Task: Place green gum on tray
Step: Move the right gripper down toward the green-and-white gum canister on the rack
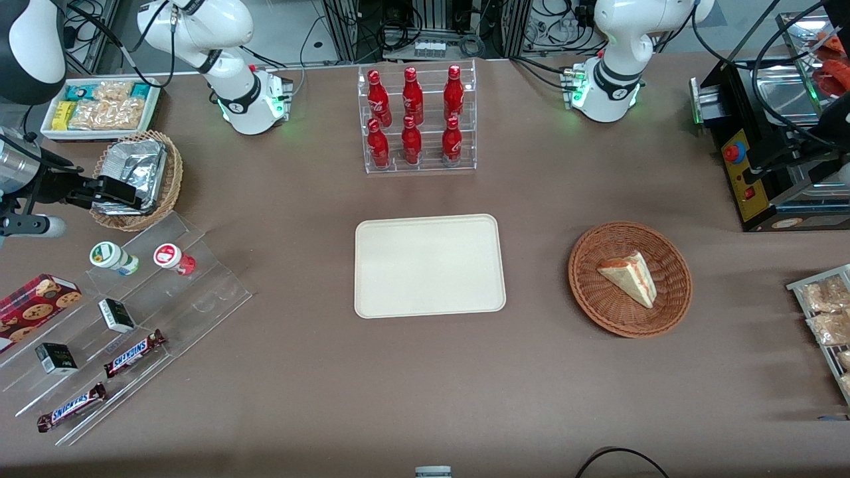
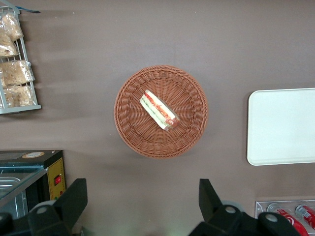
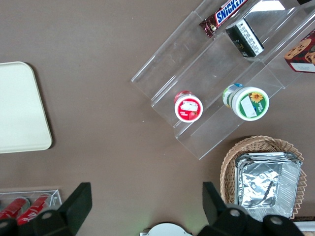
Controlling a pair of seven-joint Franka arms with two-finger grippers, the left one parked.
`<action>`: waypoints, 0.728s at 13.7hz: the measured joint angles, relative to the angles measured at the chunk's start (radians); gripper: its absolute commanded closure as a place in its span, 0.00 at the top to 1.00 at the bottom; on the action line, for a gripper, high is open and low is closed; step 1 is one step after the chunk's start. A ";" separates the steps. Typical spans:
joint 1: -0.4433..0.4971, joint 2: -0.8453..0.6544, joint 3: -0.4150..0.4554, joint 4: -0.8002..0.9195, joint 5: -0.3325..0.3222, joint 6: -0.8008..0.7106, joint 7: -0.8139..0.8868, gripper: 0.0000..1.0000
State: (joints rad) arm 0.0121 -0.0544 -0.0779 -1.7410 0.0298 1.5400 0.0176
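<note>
The green gum [image 1: 113,257] [image 3: 248,102] stands upright on the top step of a clear acrylic stand [image 1: 199,292], beside a similar bottle with a red-and-white lid [image 1: 171,257] [image 3: 188,106]. The cream tray [image 1: 428,265] [image 3: 19,105] lies bare in the middle of the table, toward the parked arm from the stand. My gripper [image 1: 119,192] [image 3: 146,196] hovers high, farther from the front camera than the gum, near a wicker basket. Its fingers [image 3: 81,199] are spread wide and open, with only brown table between them. It touches nothing.
A wicker basket of foil packs [image 1: 136,179] [image 3: 263,182] sits just beside the stand. Snickers bars [image 1: 133,352], small black boxes [image 1: 116,315] and a cookie box [image 1: 33,302] fill the stand's lower steps. A rack of red bottles [image 1: 417,119] and a sandwich basket [image 1: 629,279] stand nearby.
</note>
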 measured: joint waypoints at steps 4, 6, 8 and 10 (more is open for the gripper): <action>-0.001 0.001 -0.003 0.000 -0.010 0.000 -0.025 1.00; -0.004 0.004 -0.008 -0.008 -0.011 0.014 -0.052 1.00; -0.010 0.009 -0.013 -0.030 -0.013 0.050 -0.126 1.00; -0.028 0.016 -0.016 -0.049 -0.019 0.080 -0.234 1.00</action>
State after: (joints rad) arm -0.0156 -0.0381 -0.0935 -1.7896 0.0104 1.6202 -0.2167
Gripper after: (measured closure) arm 0.000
